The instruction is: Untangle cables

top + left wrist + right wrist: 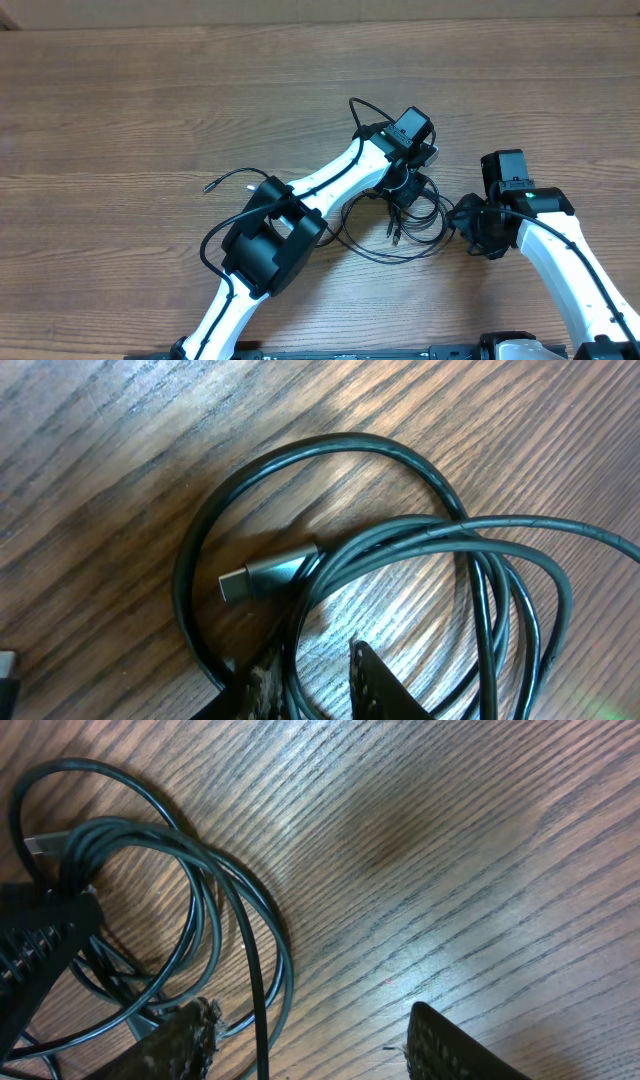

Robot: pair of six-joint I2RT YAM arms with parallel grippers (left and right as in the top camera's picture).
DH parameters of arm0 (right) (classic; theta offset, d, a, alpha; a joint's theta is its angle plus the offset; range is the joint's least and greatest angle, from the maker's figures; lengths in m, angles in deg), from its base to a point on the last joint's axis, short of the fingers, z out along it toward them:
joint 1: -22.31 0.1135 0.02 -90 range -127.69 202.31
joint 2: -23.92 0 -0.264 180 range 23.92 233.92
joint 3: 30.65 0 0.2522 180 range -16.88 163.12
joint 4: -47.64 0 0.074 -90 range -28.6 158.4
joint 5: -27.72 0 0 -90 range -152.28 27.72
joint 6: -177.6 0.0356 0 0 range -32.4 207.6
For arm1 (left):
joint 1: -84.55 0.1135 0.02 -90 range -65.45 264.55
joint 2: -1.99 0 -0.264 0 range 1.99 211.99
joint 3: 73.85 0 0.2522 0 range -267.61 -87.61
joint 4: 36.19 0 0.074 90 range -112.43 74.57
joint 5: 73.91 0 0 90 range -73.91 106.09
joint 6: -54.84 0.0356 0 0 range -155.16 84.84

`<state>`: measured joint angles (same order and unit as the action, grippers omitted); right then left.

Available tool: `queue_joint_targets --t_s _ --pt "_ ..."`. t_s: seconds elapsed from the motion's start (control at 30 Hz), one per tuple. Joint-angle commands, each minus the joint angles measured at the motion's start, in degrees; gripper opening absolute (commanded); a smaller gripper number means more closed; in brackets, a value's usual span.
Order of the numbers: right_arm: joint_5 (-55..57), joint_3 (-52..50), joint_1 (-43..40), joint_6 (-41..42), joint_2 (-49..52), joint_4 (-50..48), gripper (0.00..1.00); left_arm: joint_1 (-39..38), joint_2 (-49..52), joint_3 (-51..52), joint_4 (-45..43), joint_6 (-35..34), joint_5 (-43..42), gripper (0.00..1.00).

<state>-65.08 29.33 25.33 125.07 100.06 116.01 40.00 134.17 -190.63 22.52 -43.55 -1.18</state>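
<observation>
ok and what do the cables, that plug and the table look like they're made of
Cables: black rubbery or plastic jacket, semi-gloss; soft highlights along the curves.
Plug: likely metal shell, grey, dull sheen.
Table: wood or wood-look laminate, lightly glossy; grain lines with glare patches, can't tell which.

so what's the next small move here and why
Probably close the left gripper on the strands passing between its open fingers, to anchor the coil. The cables lie in overlapping loops, the left gripper straddles strands beside the silver plug, and nothing looks pulled apart yet.
</observation>
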Motion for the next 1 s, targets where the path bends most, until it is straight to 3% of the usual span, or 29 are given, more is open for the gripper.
queue_joint_targets --t_s 0.0,0.5,0.97 --pt "-0.35 -0.11 -0.04 -0.28 -0.04 -0.17 0.59 -0.31 0.66 -0.59 0.04 1.14 1.25 0.22" --pt "-0.35 -0.11 -0.04 -0.28 -0.04 0.02 0.59 -3.19 0.66 -0.59 -2.1 1.16 11.89 0.21" --pt "-0.33 -0.11 -0.04 -0.31 -0.04 0.2 0.59 -3.48 1.33 -0.59 -3.34 1.11 19.26 0.15"
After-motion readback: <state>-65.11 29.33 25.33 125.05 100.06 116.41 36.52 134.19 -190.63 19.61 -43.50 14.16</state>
